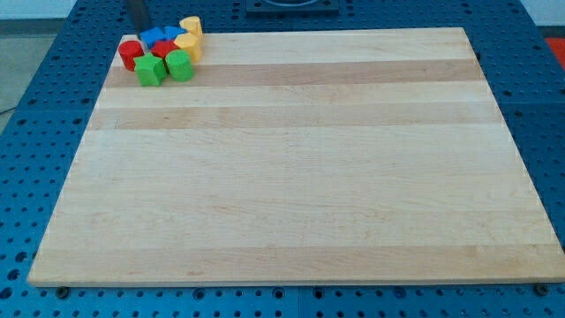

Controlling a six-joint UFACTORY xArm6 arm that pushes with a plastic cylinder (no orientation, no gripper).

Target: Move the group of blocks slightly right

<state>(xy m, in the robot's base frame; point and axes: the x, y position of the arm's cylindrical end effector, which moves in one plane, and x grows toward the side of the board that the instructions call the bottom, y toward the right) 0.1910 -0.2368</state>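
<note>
A tight cluster of blocks sits at the top left corner of the wooden board (pixel 291 168). It holds a red cylinder (pixel 131 53) at the left and two green blocks (pixel 150 71) (pixel 179 65) at the bottom. A red block (pixel 163 49) is in the middle, with two blue blocks (pixel 154 37) (pixel 173 34) behind it. Two yellow blocks (pixel 191 25) (pixel 187 46) are at the right. My tip (pixel 141 30) comes down from the view's top edge, just above and left of the cluster, close to the left blue block and the red cylinder.
The board lies on a blue perforated table (pixel 35 115) that surrounds it on all sides. The cluster is close to the board's top and left edges.
</note>
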